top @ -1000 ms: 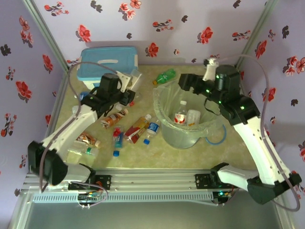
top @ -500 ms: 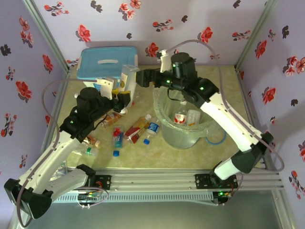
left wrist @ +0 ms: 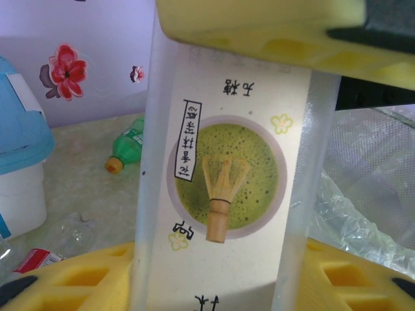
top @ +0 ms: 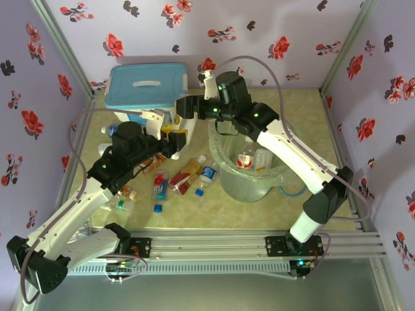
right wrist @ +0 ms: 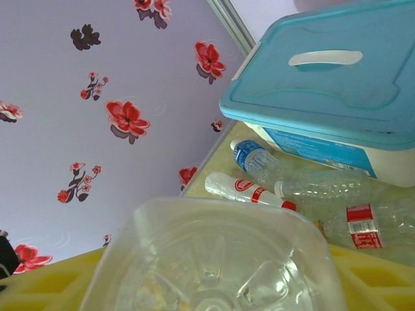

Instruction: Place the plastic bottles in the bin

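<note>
Plastic bottles lie loose on the table left of the bin. From where I stand I count a red-labelled one, a blue-labelled one and a few more nearer the left arm, with a small blue cap among them. Two bottles already stand inside the bin.

A white matcha bottle hangs in the air between the two arms, beside the bin's far left rim. The left gripper pinches it: on the left wrist camera its yellow pads press the bottle from left and right. The right gripper reaches in from the other side. Its wrist camera looks straight at the bottle's clear base, with the yellow fingers flanking it. I cannot tell whether they are squeezing it or only standing around it.

A green bottle lies on its side on the table near the back wall. More bottles lie just beside the white box with the blue lid, including a blue-labelled one.
</note>
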Motion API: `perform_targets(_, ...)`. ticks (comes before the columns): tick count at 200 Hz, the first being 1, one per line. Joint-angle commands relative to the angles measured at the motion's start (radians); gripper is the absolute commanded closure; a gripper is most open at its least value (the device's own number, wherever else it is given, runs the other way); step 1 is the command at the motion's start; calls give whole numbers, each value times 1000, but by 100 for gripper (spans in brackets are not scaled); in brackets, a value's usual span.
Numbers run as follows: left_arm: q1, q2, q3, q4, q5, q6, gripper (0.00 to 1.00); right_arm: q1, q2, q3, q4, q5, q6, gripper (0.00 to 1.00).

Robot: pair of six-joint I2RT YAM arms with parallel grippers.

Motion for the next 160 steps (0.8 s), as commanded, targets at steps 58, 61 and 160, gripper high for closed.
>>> perform_targets(58,-6,-3,-62,109,-100,-30,7,-3,-35,0,93,86,1,42)
perform_targets(61,-6,-4,-67,115,-101,-30,5,-4,-34,3,96,90,-2,42)
perform_targets(160,-4,-101,-164,-8,-213,-90,0,-129,-138,164,85,138,-55,42)
